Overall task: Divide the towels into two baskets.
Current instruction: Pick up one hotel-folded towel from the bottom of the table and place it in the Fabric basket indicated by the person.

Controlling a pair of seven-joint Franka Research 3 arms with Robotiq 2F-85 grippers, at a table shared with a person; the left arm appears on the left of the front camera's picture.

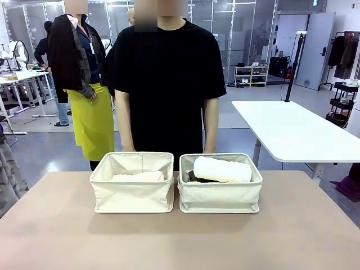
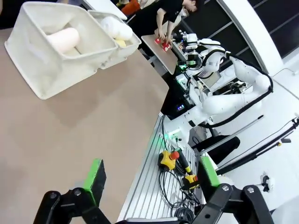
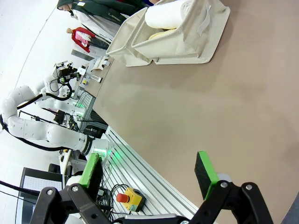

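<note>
Baskets sit side by side near the far edge of a smooth, matte tan desk (image 1: 180, 242), their inner walls touching or almost touching. Both are rectangular bins of soft cream canvas with straight, slightly slumped sides and a stitched rim.

The left basket (image 1: 133, 197) holds a cream towel (image 1: 140, 176), a thick roll of terry cloth lying flat, low inside, its top just under the rim. From the left wrist camera the roll's round end shows, a soft spiral of pale pinkish cream.

The right basket (image 1: 220, 198) holds more. A white towel (image 1: 223, 169), a plump, nubbly roll, lies across the top and rises above the rim. Under its left end a dark grey towel (image 1: 198, 176) shows as a small dark patch. A pale yellow towel (image 3: 161, 33) peeks from beneath the white roll in the right wrist view.

A person (image 1: 169, 79) in a black short-sleeved shirt stands just behind the baskets at the far edge, arms hanging down.

The left gripper (image 2: 149, 179) hovers over the near edge of the desk, its black fingers with green pads spread wide and holding nothing. The right gripper (image 3: 150, 175) also hangs above the near edge, well apart from the baskets, fingers spread wide and empty.
</note>
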